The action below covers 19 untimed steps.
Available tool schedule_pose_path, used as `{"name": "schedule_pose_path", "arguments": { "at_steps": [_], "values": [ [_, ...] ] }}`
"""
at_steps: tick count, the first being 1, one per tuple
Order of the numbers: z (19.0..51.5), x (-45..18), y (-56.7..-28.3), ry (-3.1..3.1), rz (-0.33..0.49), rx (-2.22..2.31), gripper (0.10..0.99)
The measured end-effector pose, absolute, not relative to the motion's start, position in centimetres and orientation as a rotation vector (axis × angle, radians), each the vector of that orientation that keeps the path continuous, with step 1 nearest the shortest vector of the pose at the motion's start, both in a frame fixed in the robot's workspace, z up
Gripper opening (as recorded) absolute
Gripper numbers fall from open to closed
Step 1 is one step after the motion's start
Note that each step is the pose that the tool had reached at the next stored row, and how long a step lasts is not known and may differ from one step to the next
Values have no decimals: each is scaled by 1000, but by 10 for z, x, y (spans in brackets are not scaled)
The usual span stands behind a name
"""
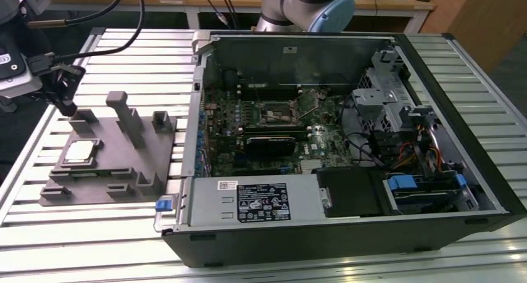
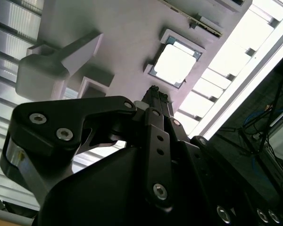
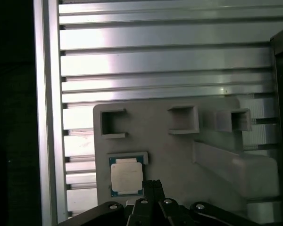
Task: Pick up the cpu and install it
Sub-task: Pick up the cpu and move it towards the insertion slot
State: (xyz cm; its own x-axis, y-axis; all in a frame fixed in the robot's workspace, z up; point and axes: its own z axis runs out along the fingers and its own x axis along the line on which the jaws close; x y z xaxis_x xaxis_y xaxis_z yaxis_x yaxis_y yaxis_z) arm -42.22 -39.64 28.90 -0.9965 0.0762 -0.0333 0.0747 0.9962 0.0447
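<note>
The cpu (image 1: 78,152) is a small square chip with a silvery top, lying flat in a recess of the grey holder plate (image 1: 115,172) at the exterior view's left. My gripper (image 1: 68,106) hangs above the plate's far end, a short way from the chip and apart from it. In both wrist views the cpu (image 2: 174,65) (image 3: 126,176) lies just beyond my fingertips, and the gripper (image 2: 155,90) (image 3: 153,184) has its fingers shut together with nothing between them. The open socket (image 1: 276,113) sits on the motherboard inside the computer case (image 1: 461,110).
Grey posts and blocks (image 1: 128,116) rise from the holder plate near the chip. In the case, a black heatsink block (image 1: 268,144) lies below the socket and a labelled power supply (image 1: 255,200) at the front. The slatted metal table (image 1: 123,49) surrounds both.
</note>
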Motion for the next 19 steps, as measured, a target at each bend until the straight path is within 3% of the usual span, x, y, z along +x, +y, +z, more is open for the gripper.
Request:
{"name": "schedule_pose_path", "arguments": {
  "at_steps": [19],
  "values": [
    [278,-429,-396,3103,68,117,106]
  ]
}}
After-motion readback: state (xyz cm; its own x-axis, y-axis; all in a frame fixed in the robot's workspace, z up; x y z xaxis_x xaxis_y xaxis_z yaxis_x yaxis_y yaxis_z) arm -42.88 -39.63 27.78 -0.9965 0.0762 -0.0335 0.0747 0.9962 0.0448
